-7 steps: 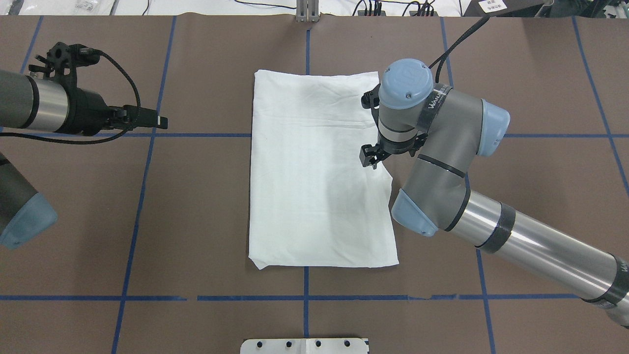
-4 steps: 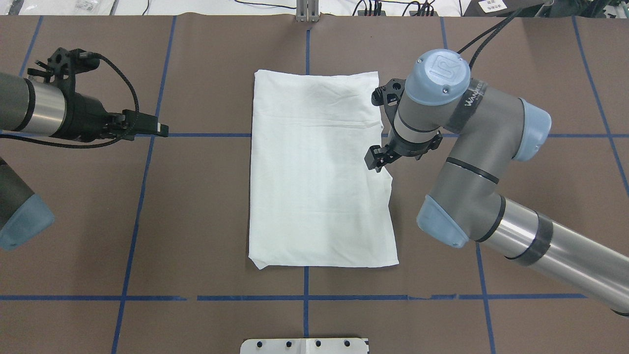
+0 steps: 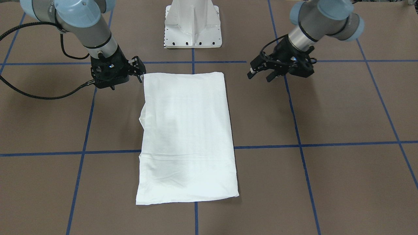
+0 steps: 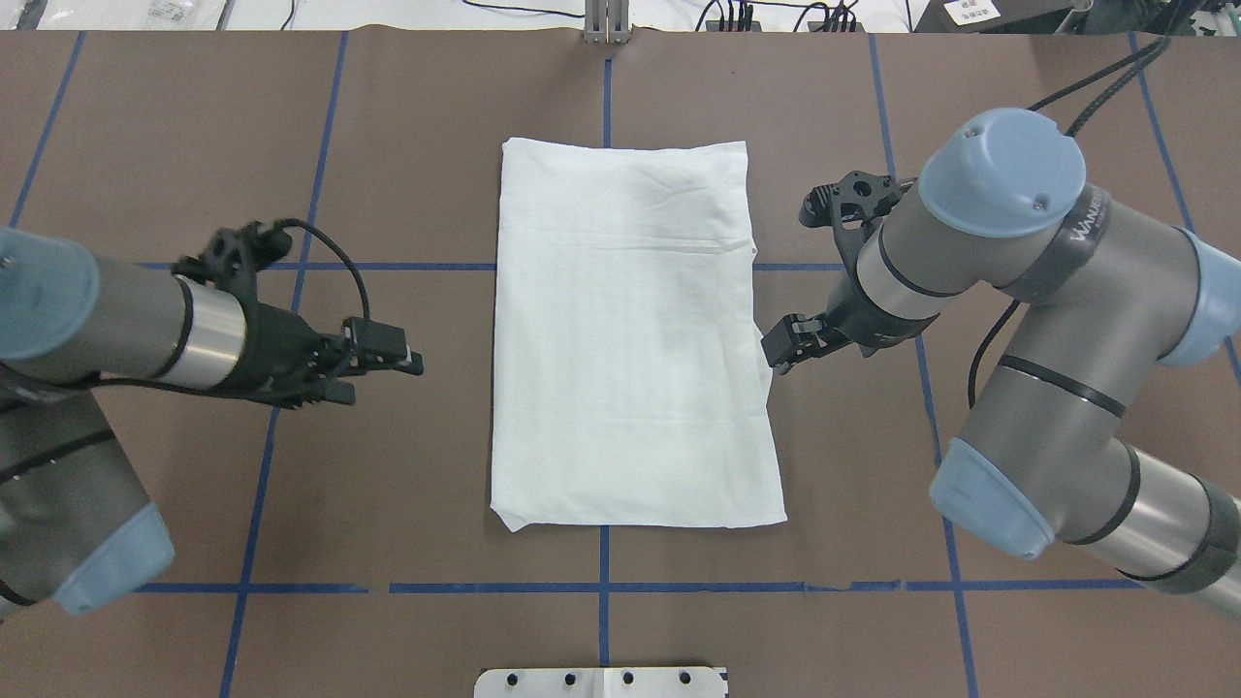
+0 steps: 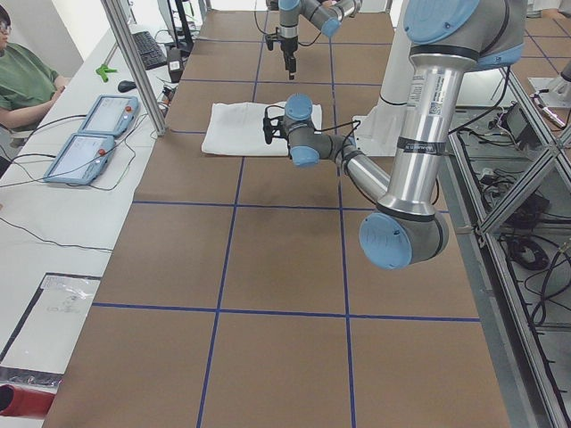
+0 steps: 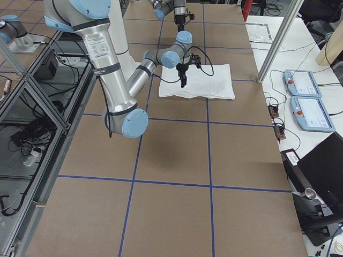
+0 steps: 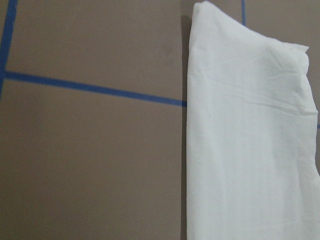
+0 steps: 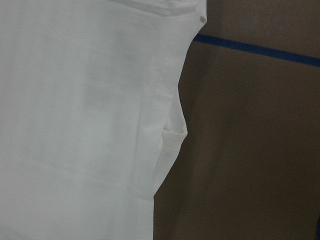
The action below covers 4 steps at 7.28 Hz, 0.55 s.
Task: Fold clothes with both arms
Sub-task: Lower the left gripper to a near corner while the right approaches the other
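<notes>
The white T-shirt (image 4: 630, 339) lies folded into a tall, flat rectangle at the middle of the brown surface (image 4: 407, 145), across the crossing of the blue tape lines (image 4: 427, 266). The left gripper (image 3: 259, 77) hangs off the shirt's left side, clear of the cloth, its fingers spread and holding nothing. The right gripper (image 4: 781, 351) sits just beside the right edge (where a small flap juts out); its fingers are parted.
</notes>
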Motion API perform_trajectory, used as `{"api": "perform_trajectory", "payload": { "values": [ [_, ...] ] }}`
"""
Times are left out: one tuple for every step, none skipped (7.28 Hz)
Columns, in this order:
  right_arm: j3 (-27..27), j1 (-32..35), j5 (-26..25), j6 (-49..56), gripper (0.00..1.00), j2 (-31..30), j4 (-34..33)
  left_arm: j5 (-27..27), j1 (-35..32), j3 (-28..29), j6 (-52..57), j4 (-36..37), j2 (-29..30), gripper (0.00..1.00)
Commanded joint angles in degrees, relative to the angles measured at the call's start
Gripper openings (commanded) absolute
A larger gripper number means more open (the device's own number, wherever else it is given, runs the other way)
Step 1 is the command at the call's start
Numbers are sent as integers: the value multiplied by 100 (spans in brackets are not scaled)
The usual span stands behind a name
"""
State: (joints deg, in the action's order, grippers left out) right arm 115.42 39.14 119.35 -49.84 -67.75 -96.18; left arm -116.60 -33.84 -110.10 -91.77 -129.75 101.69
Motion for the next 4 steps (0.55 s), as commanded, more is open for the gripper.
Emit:
{"api": "perform_trajectory", "payload": {
  "values": [
    [365, 6, 97, -411, 100, -326, 37, 749, 1104, 198, -963, 665, 645, 100],
    [419, 6, 158, -552, 100, -335, 38, 1084, 1273, 583, -1122, 1314, 1398, 99],
    [419, 6, 159, -666, 100, -326, 46, 1104, 1283, 708, -1141, 1442, 1510, 98],
    [411, 15, 150, -693, 100, -318, 38, 1113, 1284, 727, -1115, 1478, 1459, 97]
  ]
}}
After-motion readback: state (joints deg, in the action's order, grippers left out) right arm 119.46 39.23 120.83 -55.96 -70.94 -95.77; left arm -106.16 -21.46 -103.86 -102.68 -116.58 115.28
